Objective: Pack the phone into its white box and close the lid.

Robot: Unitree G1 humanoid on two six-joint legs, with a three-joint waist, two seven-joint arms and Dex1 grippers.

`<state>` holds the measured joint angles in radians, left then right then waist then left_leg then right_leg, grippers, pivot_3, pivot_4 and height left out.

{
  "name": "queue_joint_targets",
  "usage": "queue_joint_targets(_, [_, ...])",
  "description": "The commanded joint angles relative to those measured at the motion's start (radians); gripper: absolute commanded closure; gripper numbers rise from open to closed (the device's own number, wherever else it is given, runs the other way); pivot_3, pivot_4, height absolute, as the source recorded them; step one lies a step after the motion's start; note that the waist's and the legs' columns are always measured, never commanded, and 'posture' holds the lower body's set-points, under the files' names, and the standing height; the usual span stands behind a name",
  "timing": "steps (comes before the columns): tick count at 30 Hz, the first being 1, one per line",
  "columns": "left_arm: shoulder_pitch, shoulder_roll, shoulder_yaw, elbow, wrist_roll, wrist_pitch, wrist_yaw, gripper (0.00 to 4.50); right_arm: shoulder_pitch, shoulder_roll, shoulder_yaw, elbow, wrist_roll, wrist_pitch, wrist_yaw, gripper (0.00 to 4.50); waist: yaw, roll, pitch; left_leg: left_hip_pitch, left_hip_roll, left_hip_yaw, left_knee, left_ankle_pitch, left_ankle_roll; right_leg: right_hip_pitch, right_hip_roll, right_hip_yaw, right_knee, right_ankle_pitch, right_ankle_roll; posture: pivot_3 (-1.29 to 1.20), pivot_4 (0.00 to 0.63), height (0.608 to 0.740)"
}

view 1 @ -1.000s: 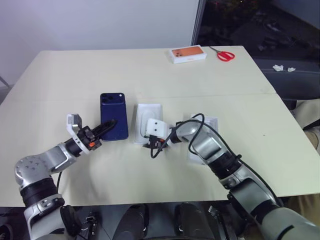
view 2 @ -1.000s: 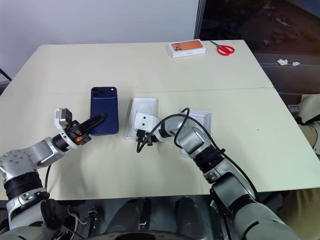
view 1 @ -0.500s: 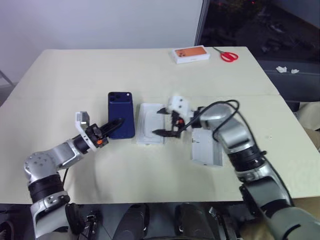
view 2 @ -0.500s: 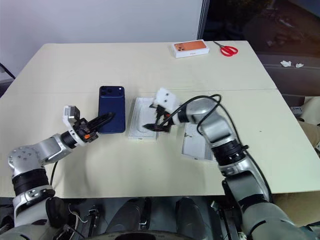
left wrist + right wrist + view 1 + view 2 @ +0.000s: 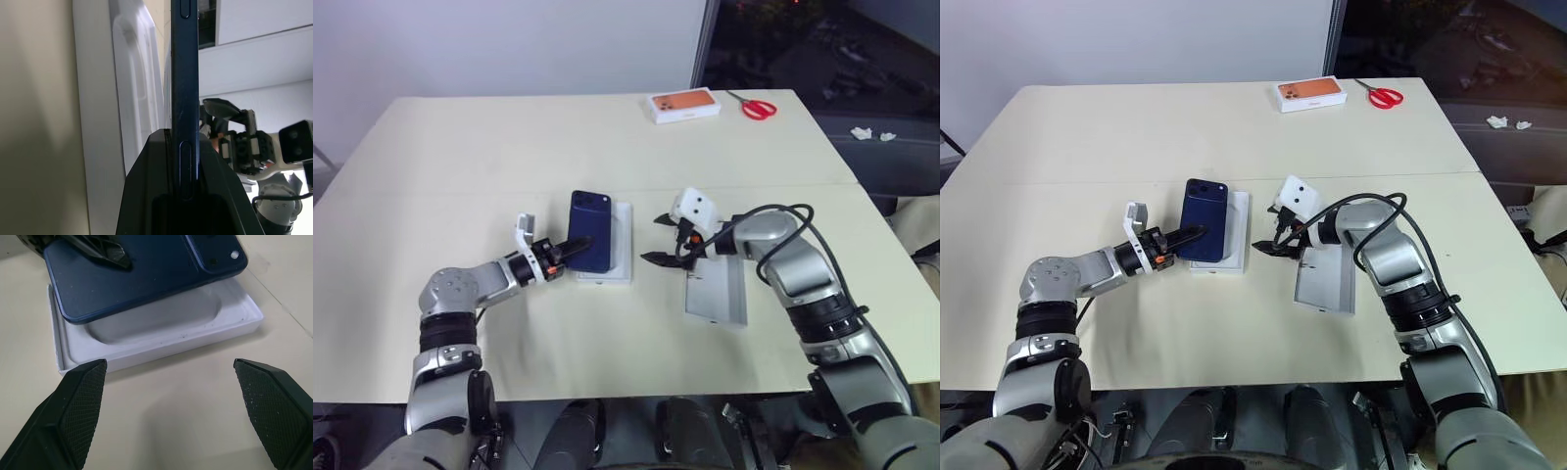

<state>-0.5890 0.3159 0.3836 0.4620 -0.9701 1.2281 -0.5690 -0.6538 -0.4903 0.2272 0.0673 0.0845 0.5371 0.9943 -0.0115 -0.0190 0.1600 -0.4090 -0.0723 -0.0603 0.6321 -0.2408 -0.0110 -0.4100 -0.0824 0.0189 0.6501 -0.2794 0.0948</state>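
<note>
My left gripper [image 5: 570,247] is shut on the left long edge of the dark navy phone [image 5: 590,242]. It holds the phone slightly raised, back side up, over the left part of the white box [image 5: 619,247] with an oval recess [image 5: 161,316]. In the left wrist view the phone [image 5: 185,73] stands edge-on between the fingers. My right gripper [image 5: 654,238] hangs wide open just right of the box, holding nothing. The lid [image 5: 717,294] lies open side up, plain white inside, under my right forearm. The white box is open.
A small box with an orange phone picture [image 5: 684,105] and red scissors [image 5: 757,107] lie at the table's far edge. A black cable [image 5: 783,211] loops over my right arm. The tabletop [image 5: 460,157] is bare at the left and near the front edge.
My left gripper has carried the phone to the right, from the bare table onto the box. My right gripper let go of the box, opened wide and drew back to the right.
</note>
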Motion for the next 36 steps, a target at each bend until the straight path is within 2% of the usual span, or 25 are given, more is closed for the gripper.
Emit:
queue_joint_targets(1, [-0.021,-0.013,-0.011,-0.01,0.007,-0.006,-0.022,4.5,-0.001,-0.01,-0.012,-0.052,0.012,-0.003,-0.013,0.16,0.0,0.0,0.0,0.0,0.0,0.0,0.0,0.0,0.0,0.0,0.0,0.0,0.0,0.0,0.0,0.0,0.15,0.74])
queue_joint_targets(9, [-0.038,-0.045,-0.001,-0.02,0.012,-0.005,0.007,4.5,-0.01,0.005,0.002,-0.038,0.007,-0.016,-0.029,0.16,0.0,0.0,0.0,0.0,0.0,0.0,0.0,0.0,0.0,0.0,0.0,0.0,0.0,0.0,0.0,0.0,0.15,0.74])
queue_joint_targets(10, [-0.036,-0.049,0.0,-0.024,0.015,-0.006,0.015,3.51,-0.01,0.005,0.004,-0.038,0.007,-0.017,-0.03,0.1,0.0,0.0,0.0,0.0,0.0,0.0,0.0,0.0,0.0,0.0,0.0,0.0,0.0,0.0,0.0,0.0,0.15,0.74])
queue_joint_targets(11, [-0.034,-0.051,0.001,-0.026,0.017,-0.006,0.021,3.25,-0.01,0.005,0.005,-0.039,0.007,-0.017,-0.03,0.1,0.0,0.0,0.0,0.0,0.0,0.0,0.0,0.0,0.0,0.0,0.0,0.0,0.0,0.0,0.0,0.0,0.15,0.74])
queue_joint_targets(13, [-0.029,-0.052,-0.004,-0.04,0.021,-0.003,0.024,2.41,-0.012,0.007,0.007,-0.038,0.008,-0.017,-0.031,0.1,-0.001,0.0,0.0,0.0,0.0,0.0,0.0,0.0,0.0,0.0,0.0,0.0,0.0,0.0,0.0,0.0,0.15,0.74])
queue_joint_targets(16, [-0.024,-0.046,-0.007,-0.065,0.023,0.001,0.025,0.95,-0.016,0.01,0.012,-0.031,0.008,-0.018,-0.032,0.1,-0.001,0.0,0.0,0.001,0.0,0.0,0.001,0.0,0.0,0.001,0.0,0.0,0.001,0.0,0.0,0.0,0.15,0.74])
queue_joint_targets(36, [-0.021,-0.012,0.047,-0.269,-0.053,0.121,0.087,0.95,-0.039,0.033,0.03,0.008,0.0,-0.042,-0.04,0.1,-0.002,0.0,0.0,0.0,0.0,0.0,0.001,0.0,0.0,0.0,0.001,0.0,0.001,0.0,0.0,0.0,0.15,0.74])
